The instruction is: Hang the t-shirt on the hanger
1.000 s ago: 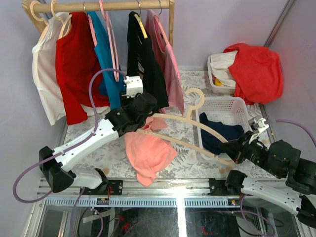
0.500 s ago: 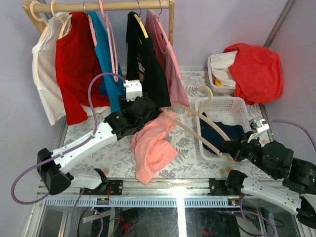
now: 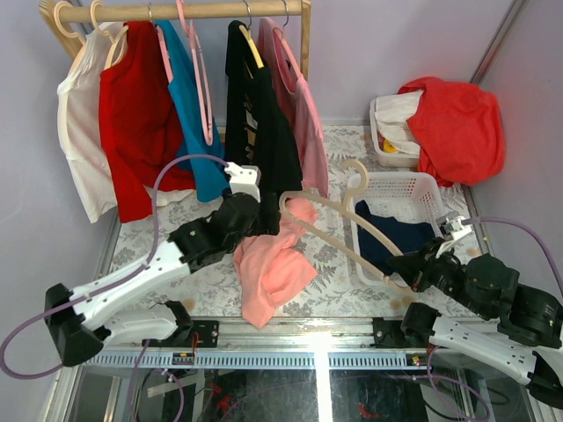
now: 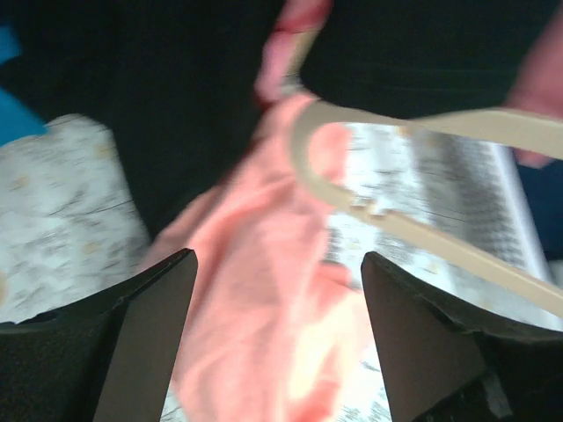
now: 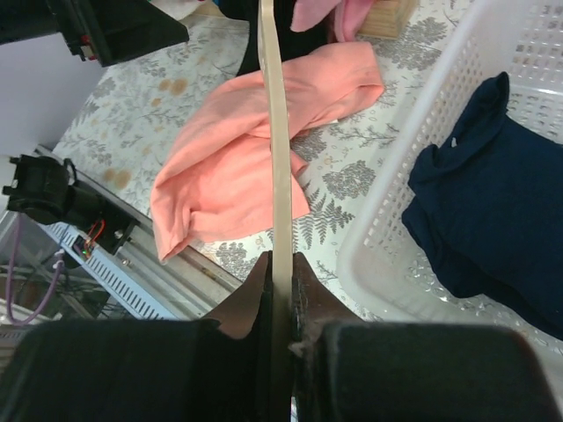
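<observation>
The salmon t-shirt (image 3: pixel 271 264) lies crumpled on the patterned table, and its top edge rises to the left end of the cream hanger (image 3: pixel 330 230). My right gripper (image 3: pixel 402 269) is shut on the hanger's right arm and holds it tilted above the table, hook up. In the right wrist view the hanger (image 5: pixel 274 132) runs edge-on out of the gripper (image 5: pixel 280 264) over the t-shirt (image 5: pixel 237 149). My left gripper (image 3: pixel 253 214) is open, just left of the hanger's end. In its wrist view the gripper (image 4: pixel 277 259) is spread above the t-shirt (image 4: pixel 255 281), with the hanger (image 4: pixel 413 230) beyond.
A white basket (image 3: pixel 387 182) holding a navy garment (image 3: pixel 394 236) stands right of the hanger. A clothes rack (image 3: pixel 185 10) at the back carries red, blue, black and pink garments; the black one (image 3: pixel 264 132) hangs close behind my left gripper. A bin under a red shirt (image 3: pixel 456 123) is at back right.
My left arm has drawn back to the left and down, and the t-shirt has sunk towards the table. The hanger has swung and tilted, its left end now at the t-shirt's top.
</observation>
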`<state>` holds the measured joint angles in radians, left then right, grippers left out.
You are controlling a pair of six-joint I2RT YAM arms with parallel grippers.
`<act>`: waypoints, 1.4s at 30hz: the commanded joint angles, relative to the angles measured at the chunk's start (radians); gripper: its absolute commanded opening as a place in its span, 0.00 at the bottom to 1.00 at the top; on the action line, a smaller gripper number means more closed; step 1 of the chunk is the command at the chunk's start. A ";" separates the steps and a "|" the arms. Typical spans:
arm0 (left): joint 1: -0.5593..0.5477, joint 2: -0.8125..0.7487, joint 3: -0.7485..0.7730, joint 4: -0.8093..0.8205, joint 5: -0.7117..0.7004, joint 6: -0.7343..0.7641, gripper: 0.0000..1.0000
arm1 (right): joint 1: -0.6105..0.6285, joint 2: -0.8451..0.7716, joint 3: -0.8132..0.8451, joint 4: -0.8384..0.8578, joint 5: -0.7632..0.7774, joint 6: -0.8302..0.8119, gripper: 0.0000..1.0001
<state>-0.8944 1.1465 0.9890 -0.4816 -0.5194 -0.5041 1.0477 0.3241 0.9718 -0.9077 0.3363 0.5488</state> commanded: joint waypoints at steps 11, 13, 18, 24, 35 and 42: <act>-0.098 -0.133 -0.038 0.321 0.488 0.238 0.82 | -0.001 -0.004 0.060 0.127 -0.282 -0.030 0.00; -0.110 -0.132 -0.041 0.318 0.500 0.254 0.83 | -0.002 -0.003 0.076 0.127 -0.299 -0.025 0.00; -0.155 -0.113 -0.031 0.309 0.441 0.289 0.83 | -0.002 0.008 0.102 0.139 -0.352 -0.015 0.00; -0.259 -0.096 0.005 0.267 0.197 0.367 0.80 | -0.002 0.044 0.130 0.112 -0.363 -0.007 0.00; -0.343 -0.220 0.011 0.266 0.355 0.414 0.79 | -0.001 0.077 0.149 -0.005 -0.225 0.013 0.00; -0.349 -0.177 -0.003 0.201 0.195 0.453 0.80 | -0.001 0.071 0.138 0.007 -0.282 0.013 0.00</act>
<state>-1.2373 0.9314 0.9787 -0.2474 -0.2523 -0.0952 1.0470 0.3939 1.0840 -0.9379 0.0868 0.5598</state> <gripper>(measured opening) 0.796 0.077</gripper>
